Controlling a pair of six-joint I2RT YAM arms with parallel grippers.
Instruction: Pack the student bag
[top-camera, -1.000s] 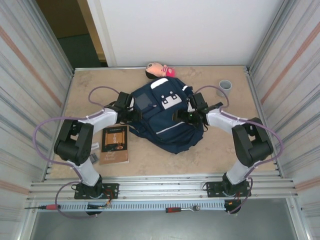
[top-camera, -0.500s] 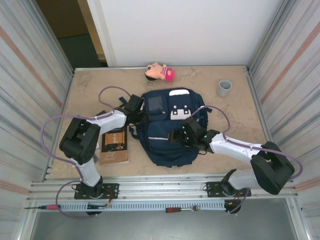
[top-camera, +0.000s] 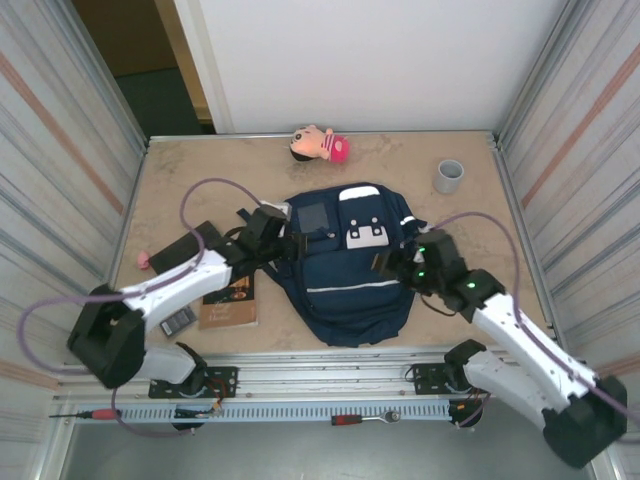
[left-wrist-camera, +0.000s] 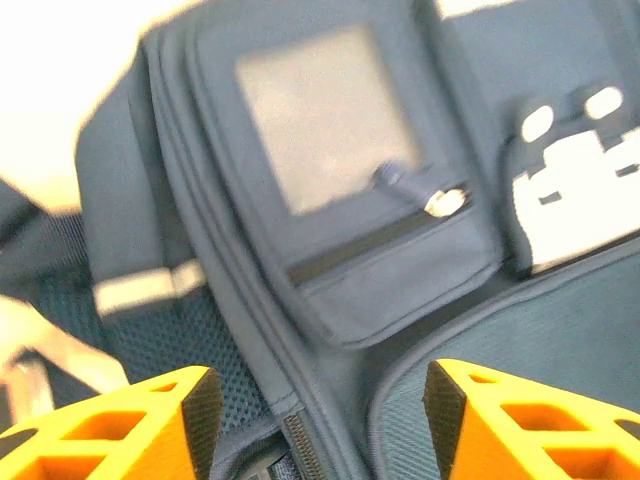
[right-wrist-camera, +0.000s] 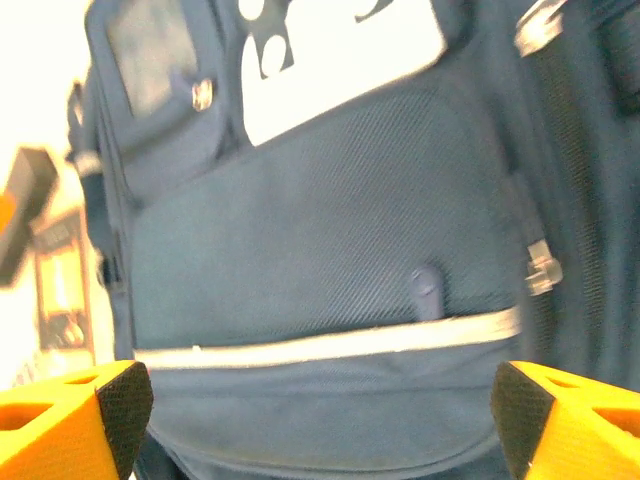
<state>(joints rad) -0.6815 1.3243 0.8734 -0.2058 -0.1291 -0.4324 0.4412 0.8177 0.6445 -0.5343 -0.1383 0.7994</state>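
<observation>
My right gripper has slid off the student bag to its right edge. It and my left gripper stand open and empty, with the bag just ahead. Recommended: approach the pocket zipper pull squarely, then close.

On the beige stone-look counter, a pink-and-black plush doll lies at the far edge, a small grey cup stands far right, and a brown book lies left.
</observation>
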